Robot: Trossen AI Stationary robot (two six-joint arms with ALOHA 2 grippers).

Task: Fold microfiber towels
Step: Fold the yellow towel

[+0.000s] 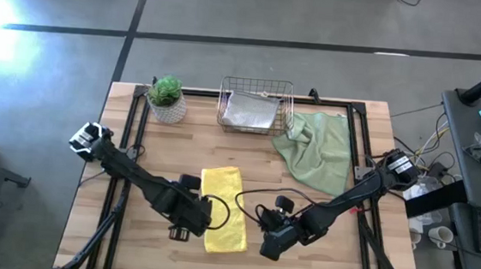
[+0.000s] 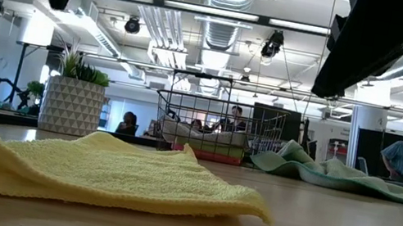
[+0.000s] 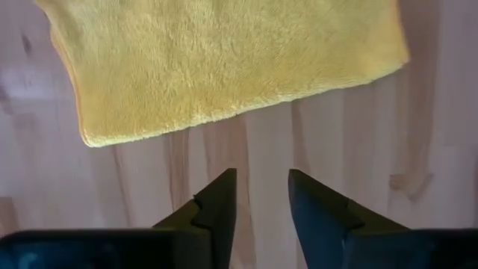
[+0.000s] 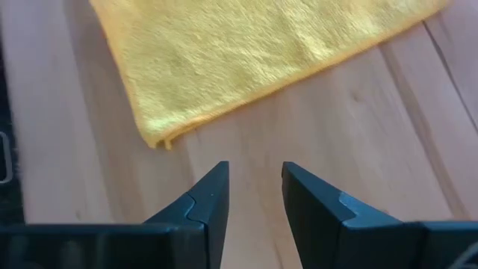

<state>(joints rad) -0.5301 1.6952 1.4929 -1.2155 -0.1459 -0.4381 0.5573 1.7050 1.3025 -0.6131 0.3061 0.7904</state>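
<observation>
The yellow towel (image 1: 223, 210) lies folded into a long strip on the table's near middle; it also shows in the low view (image 2: 100, 172), the left wrist view (image 3: 224, 60) and the right wrist view (image 4: 246, 52). My left gripper (image 1: 183, 230) hovers just left of its near end, open and empty (image 3: 261, 202). My right gripper (image 1: 270, 244) hovers just right of its near end, open and empty (image 4: 254, 198). The pale sage green towel (image 1: 321, 149) lies crumpled at the far right. A grey towel (image 1: 251, 112) lies in the wire basket (image 1: 257, 86). The pink and lime towels are under the grey one.
A potted plant (image 1: 167, 99) in a white pot stands at the far left beside the basket. Black cables (image 1: 248, 200) loop over the table between the arms. Bare wood lies along the near edge and at the left.
</observation>
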